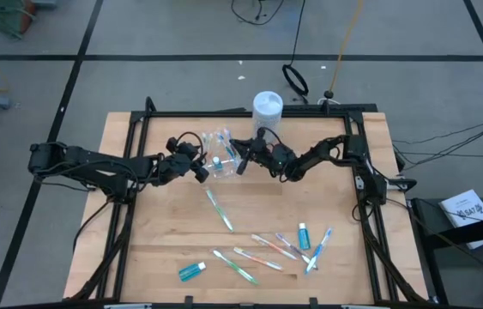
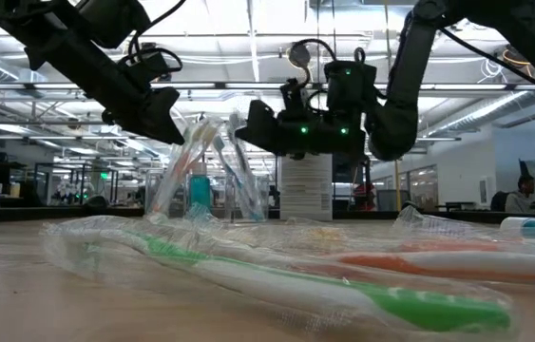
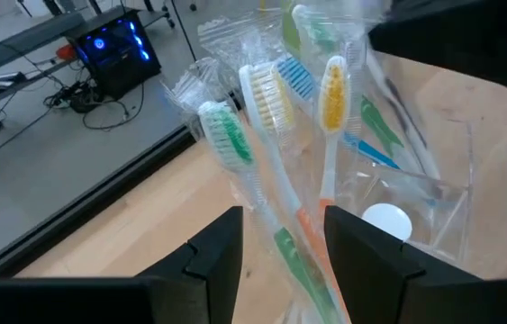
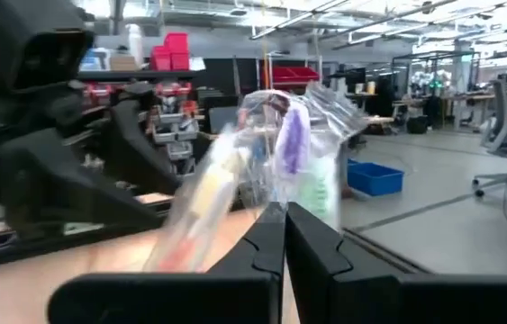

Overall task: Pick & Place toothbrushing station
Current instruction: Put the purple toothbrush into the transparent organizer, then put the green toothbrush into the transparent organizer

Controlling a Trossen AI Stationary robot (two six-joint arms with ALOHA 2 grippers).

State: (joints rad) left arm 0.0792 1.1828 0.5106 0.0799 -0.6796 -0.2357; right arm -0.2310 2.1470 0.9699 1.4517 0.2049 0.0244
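Observation:
The clear plastic cup [image 1: 223,166] stands at the table's far middle with several wrapped toothbrushes [image 3: 267,108] and a teal tube [image 2: 199,190] sticking up out of it, leaning. My left gripper [image 1: 200,170] is at the cup's left side, open, its fingers on either side of the wrapped brush handles [image 3: 294,256]. My right gripper [image 1: 243,161] is at the cup's right side, shut at the wrapper of a purple-bristled brush [image 4: 291,139]. More brushes [image 1: 220,210] and tubes [image 1: 192,271] lie flat on the near half of the table. My left gripper has the wrapped handles [image 3: 300,270] of two brushes between its open fingers [image 3: 226,247]; whether the fingers touch them, I cannot tell. My right gripper pinches the clear wrapper [image 4: 280,193] of the purple-bristled brush at its fingertips, coming about level from the table's right. The brush rises above the fingers among the others in the cup.
A tall white canister [image 1: 268,106] stands just behind the cup at the far edge. Several loose wrapped brushes [image 1: 275,247] and a teal tube [image 1: 304,234] lie at the near right. A black frame rail [image 1: 250,113] runs along the far edge.

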